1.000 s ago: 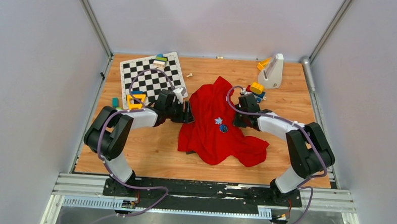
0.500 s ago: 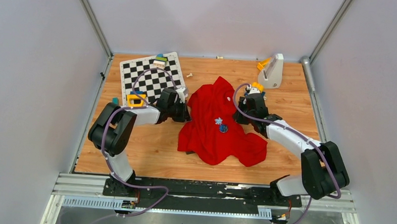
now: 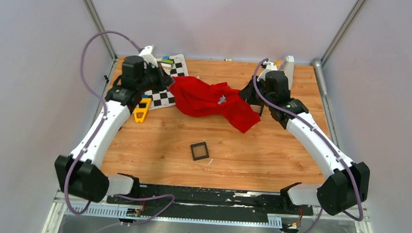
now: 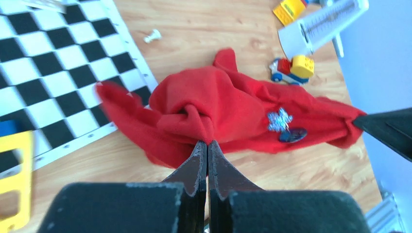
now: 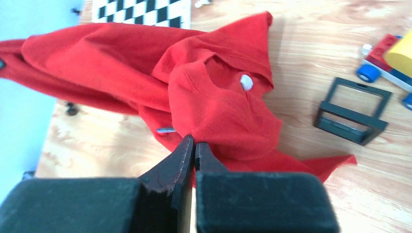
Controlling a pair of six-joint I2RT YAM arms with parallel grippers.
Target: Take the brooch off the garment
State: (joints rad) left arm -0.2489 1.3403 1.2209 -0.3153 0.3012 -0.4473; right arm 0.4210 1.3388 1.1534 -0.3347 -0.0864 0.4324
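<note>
The red garment [image 3: 204, 98] hangs stretched between my two grippers above the back of the table. My left gripper [image 3: 168, 83] is shut on a bunched fold at its left end, and the wrist view shows the jaws [image 4: 206, 142] pressed together on red cloth [image 4: 218, 97]. My right gripper [image 3: 248, 97] is shut on the garment's right side, its tips [image 5: 194, 141] pinching the fabric [image 5: 218, 107]. The brooch [image 4: 280, 121], a silver snowflake with a dark blue disc beside it, sits on the cloth between the grippers, and shows as a pale speck [image 3: 222, 100] from above.
A black square frame [image 3: 199, 151] lies on the wooden table in the middle. The chessboard [image 3: 181, 68] is at the back left, with a yellow piece [image 3: 140, 109] beside it. A white wedge-shaped object [image 4: 316, 29] and a toy car [image 4: 293, 70] stand at the back right.
The left gripper has shut on the garment. Both arms have risen and moved back, lifting the garment off the table and stretching it. The black frame beneath it is now uncovered.
</note>
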